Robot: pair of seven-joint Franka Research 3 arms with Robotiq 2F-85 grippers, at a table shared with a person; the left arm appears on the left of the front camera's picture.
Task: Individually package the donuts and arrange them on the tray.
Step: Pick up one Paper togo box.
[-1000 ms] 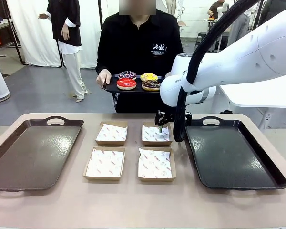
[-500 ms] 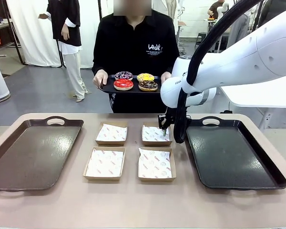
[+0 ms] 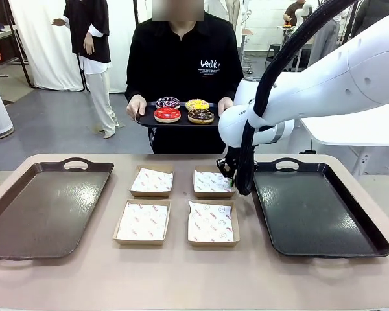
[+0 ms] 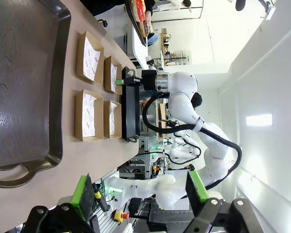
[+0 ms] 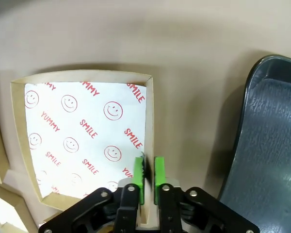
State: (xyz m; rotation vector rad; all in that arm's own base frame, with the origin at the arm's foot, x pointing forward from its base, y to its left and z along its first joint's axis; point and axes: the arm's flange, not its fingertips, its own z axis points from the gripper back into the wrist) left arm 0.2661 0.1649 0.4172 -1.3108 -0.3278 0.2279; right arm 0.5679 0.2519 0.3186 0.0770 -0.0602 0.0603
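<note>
Donuts [image 3: 178, 110] sit four together on a small tray [image 3: 146, 122] the person holds beyond the worktop [image 3: 181, 278], straight past the right hand [image 5: 149, 177], which pinches one wall of the far right box [image 5: 82, 136]. Left hand [image 4: 139, 190] hangs with fingers apart, farther off.

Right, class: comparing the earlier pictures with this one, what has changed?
The right tool slid from over the far-right box to its right wall and closed on that wall. The person shifted the donuts slightly to picture left. The other boxes and both table trays stayed put.
</note>
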